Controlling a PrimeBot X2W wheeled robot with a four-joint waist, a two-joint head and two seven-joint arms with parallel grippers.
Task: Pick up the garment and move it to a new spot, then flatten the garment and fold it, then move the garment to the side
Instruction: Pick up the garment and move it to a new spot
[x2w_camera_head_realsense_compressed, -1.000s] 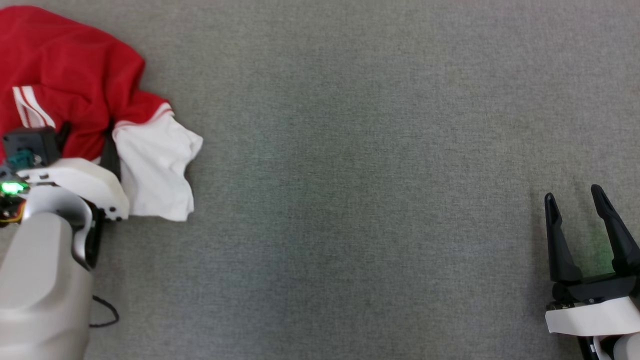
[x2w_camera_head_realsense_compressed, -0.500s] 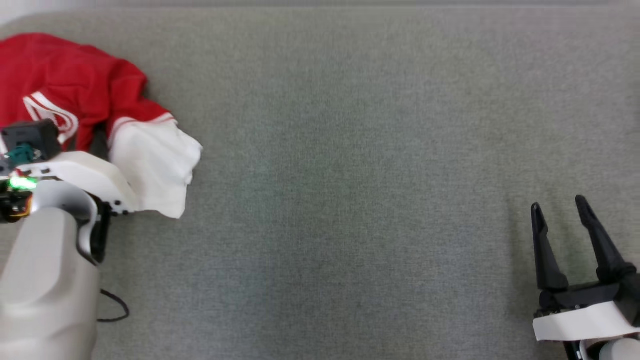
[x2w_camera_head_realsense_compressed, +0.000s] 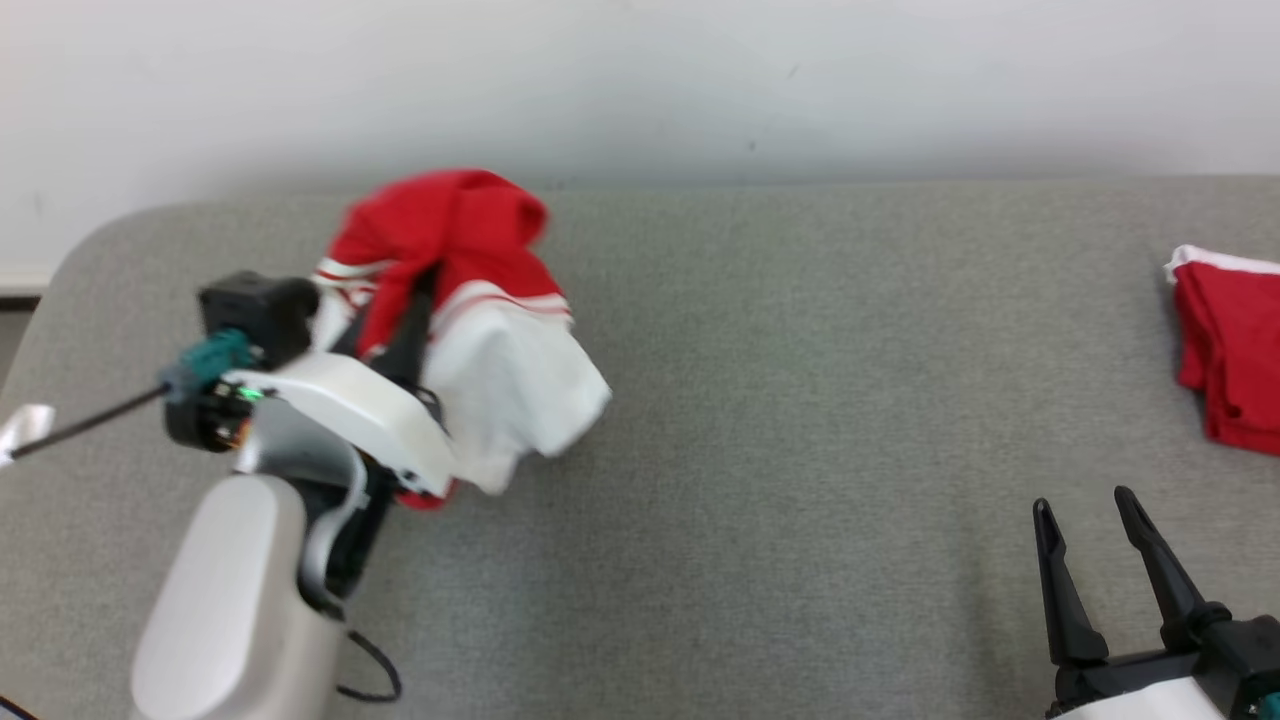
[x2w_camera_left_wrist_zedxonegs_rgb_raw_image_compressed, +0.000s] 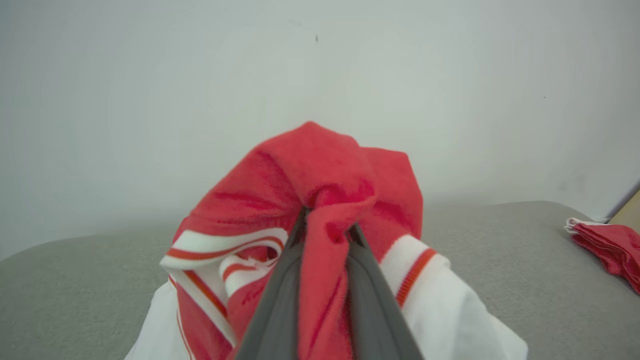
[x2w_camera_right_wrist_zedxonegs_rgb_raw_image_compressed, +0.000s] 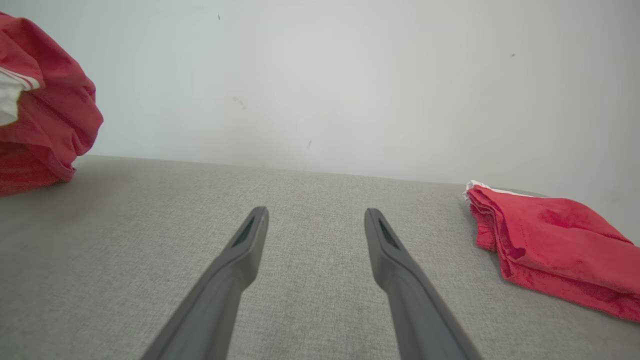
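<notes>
grey felt covers the table (x2w_camera_head_realsense_compressed: 800, 400), with a plain white wall (x2w_camera_head_realsense_compressed: 640, 80) behind its far edge. the left gripper (x2w_camera_left_wrist_zedxonegs_rgb_raw_image_compressed: 327, 225) is clamped on a fold of the bunched red and white knit garment (x2w_camera_head_realsense_compressed: 450, 220), which hangs around its fingers near the table's far left corner. its pale forearm (x2w_camera_head_realsense_compressed: 230, 600) slants up from the near left edge. the right gripper (x2w_camera_head_realsense_compressed: 1085, 505) hovers at the near right corner, jaws spread wide and holding nothing. a folded red cloth (x2w_camera_head_realsense_compressed: 1230, 370) lies at the right edge.
</notes>
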